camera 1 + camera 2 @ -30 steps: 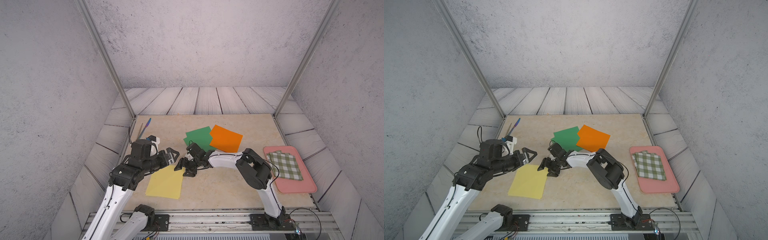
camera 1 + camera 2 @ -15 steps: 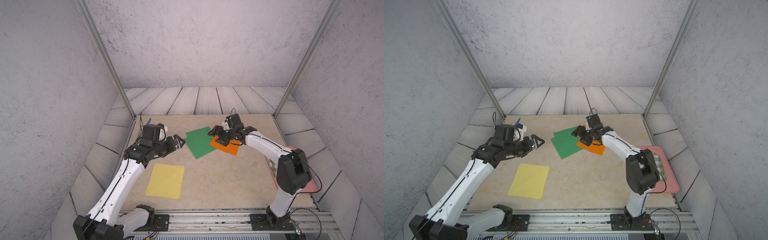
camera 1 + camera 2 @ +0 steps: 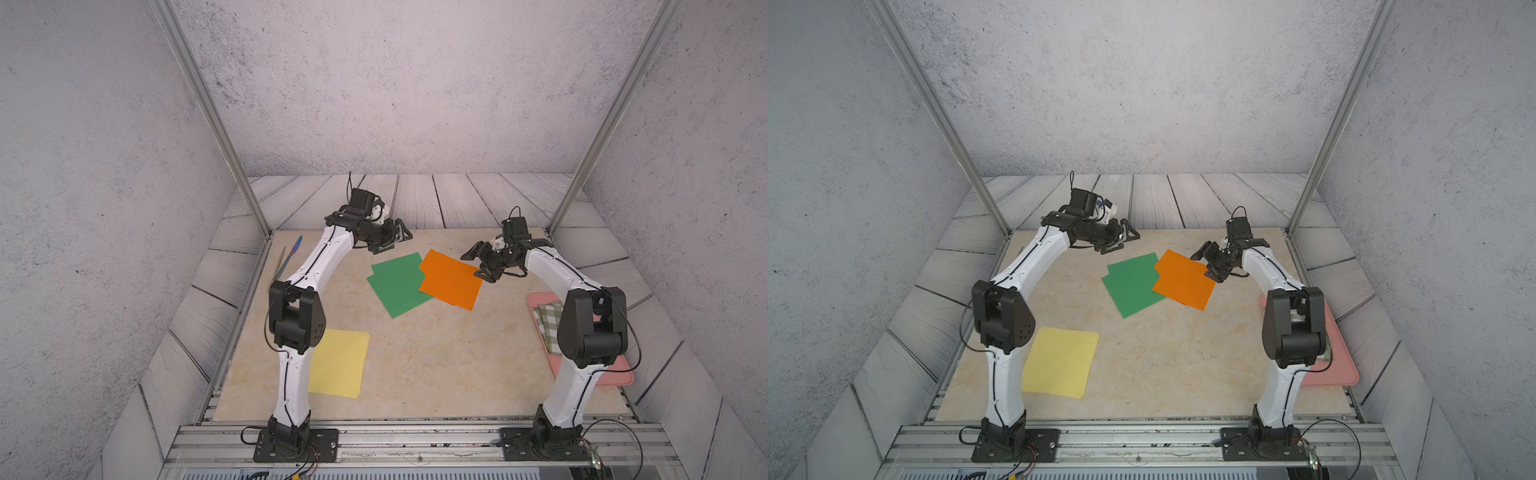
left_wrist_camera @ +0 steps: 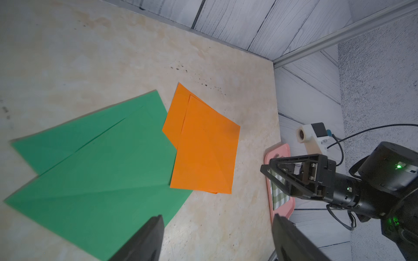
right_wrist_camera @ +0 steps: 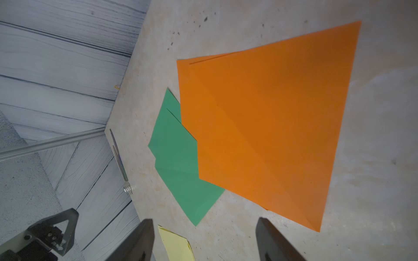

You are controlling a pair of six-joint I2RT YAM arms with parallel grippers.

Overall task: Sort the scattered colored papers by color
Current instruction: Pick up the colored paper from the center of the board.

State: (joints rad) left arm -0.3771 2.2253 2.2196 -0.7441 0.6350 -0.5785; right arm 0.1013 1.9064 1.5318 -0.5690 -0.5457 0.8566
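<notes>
Left pincer (image 3: 397, 240) hovers with jaws apart, empty. The thin flat green paper sheets (image 3: 395, 286) lie just ahead of and below it on the beige worktop (image 3: 436, 365). Right pincer (image 3: 473, 266) is also apart and empty, well above the edge of the bright orange paper sheets (image 3: 451, 280), which lie just ahead of its fingertips and overlap a green corner. Contact there: none. There are two sheets of each of these colours, roughly stacked. The pale yellow paper sheets (image 3: 338, 363) sit well apart from both pincers, in a pile of their own. Probable reason for the poses: each arm faces one colour, ready to pull orange off green so the piles separate. Flat paper gives little edge to pinch.
</notes>
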